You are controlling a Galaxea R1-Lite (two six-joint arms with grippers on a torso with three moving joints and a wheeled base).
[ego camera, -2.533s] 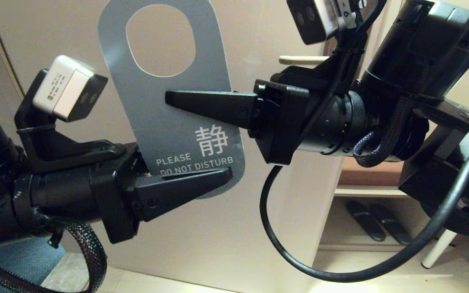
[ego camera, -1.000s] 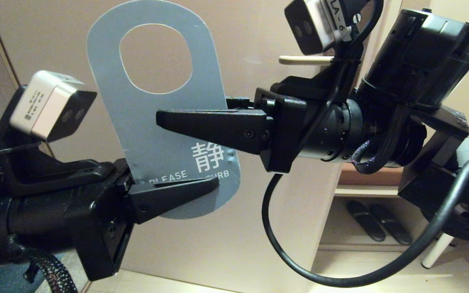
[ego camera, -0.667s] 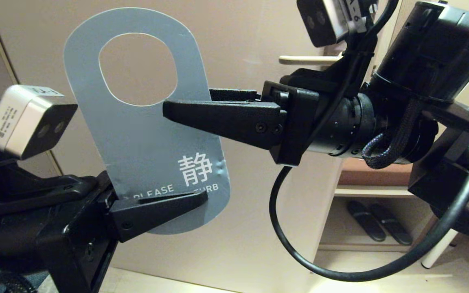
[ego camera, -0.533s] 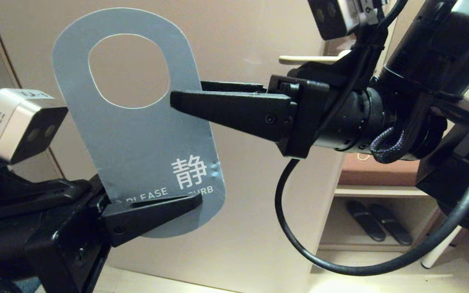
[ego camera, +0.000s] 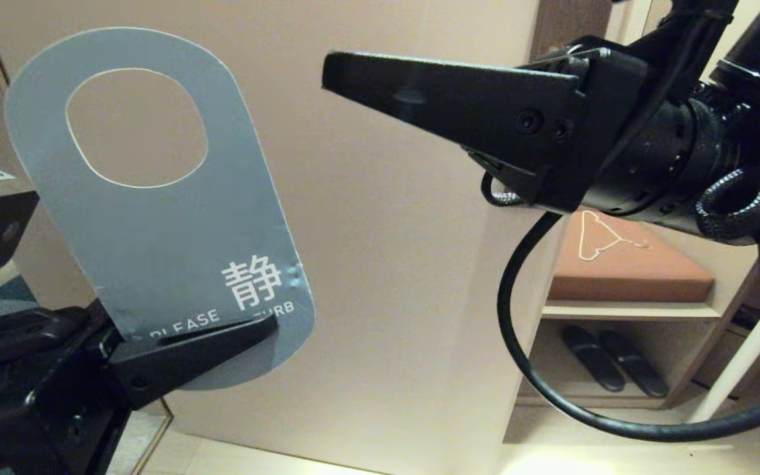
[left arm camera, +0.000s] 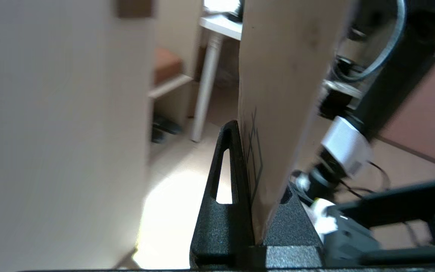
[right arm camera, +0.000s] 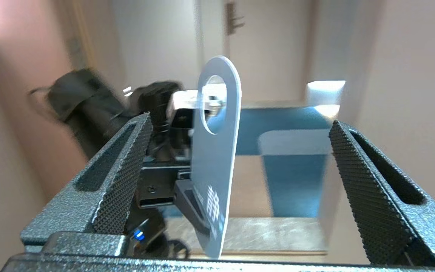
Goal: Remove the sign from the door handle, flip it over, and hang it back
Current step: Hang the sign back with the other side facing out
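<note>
The grey door sign (ego camera: pixel 156 224), with a round hole and the words "PLEASE DO NOT DISTURB", stands upright at the left, its printed face towards the head camera. My left gripper (ego camera: pixel 248 333) is shut on its lower edge. In the left wrist view the sign (left arm camera: pixel 285 94) shows edge-on with its tan back face, clamped in the left gripper (left arm camera: pixel 257 139). My right gripper (ego camera: pixel 367 76) is open and empty at the upper right, apart from the sign. In the right wrist view its fingers (right arm camera: pixel 127 162) stand wide apart with the sign (right arm camera: pixel 213 170) beyond them. The door handle is hidden.
The beige door (ego camera: pixel 393 264) fills the background behind the sign. To its right is an open shelf (ego camera: pixel 624 310) with a brown pad and a pair of dark slippers (ego camera: pixel 611 359) below. A black cable (ego camera: pixel 551 396) loops under my right arm.
My right gripper has let go of the sign, opened and drawn back to the right and up. My left gripper has carried the sign left and slightly down.
</note>
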